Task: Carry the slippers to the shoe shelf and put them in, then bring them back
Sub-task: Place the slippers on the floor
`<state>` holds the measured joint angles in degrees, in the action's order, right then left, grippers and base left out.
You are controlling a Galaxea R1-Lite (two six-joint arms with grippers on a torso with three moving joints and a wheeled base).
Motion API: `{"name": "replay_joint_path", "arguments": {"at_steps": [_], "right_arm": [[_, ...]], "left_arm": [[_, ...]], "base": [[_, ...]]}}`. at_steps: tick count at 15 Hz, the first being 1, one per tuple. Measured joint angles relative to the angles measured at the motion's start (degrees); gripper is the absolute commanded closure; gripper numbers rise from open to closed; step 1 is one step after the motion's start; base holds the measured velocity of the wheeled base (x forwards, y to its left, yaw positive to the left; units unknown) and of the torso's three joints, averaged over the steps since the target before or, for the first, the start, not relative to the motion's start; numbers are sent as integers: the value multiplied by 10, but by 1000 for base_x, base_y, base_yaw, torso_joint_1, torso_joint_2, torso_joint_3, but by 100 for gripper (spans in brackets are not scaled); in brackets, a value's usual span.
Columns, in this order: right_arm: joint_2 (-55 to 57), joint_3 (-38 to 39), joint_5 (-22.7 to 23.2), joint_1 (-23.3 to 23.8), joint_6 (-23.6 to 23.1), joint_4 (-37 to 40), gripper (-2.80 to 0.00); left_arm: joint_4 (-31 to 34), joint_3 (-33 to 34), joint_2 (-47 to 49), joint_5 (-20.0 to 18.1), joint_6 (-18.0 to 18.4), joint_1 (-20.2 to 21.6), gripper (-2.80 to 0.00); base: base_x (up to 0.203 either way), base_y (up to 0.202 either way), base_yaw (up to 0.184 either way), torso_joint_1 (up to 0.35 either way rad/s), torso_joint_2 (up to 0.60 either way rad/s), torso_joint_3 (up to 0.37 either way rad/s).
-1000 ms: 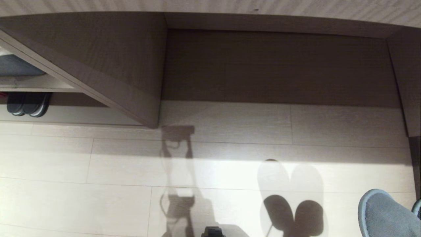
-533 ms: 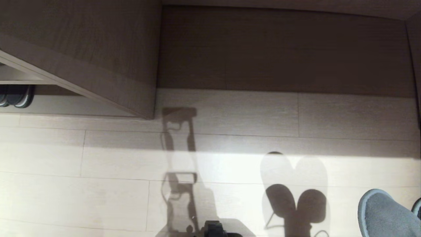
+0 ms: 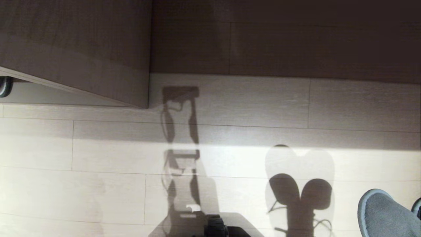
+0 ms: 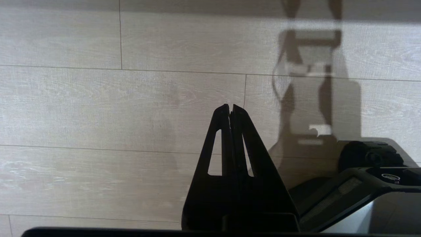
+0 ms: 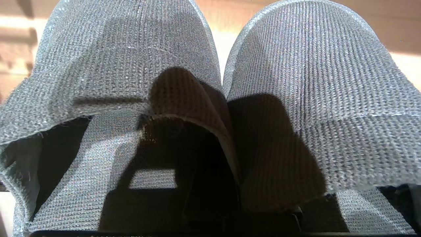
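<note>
Carrying phase: right gripper (image 5: 210, 184) fingers clamp the slippers (image 5: 210, 82); left gripper (image 4: 230, 108) fingers clenched, empty. Next: reach the shoe shelf (image 3: 19, 90).

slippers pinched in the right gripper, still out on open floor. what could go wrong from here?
1. The right gripper grips both slippers only where their inner edges meet; the fabric bunches there, so one could slip out in transit.
2. In the head view only one slipper's front and a sliver of the other show, so a drop might go unseen.
3. The left gripper, shut and empty over the floor, is not backing up the hold.
</note>
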<state>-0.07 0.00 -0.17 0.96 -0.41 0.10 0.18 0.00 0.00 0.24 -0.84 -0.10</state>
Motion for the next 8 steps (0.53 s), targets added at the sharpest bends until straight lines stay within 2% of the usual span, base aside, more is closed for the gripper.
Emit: {"name": "replay_joint_path", "arguments": {"at_steps": [8], "right_arm": [[0,0,0,0,0,0,0]], "left_arm": [[0,0,0,0,0,0,0]], "base": [[0,0,0,5,1,-198]]}}
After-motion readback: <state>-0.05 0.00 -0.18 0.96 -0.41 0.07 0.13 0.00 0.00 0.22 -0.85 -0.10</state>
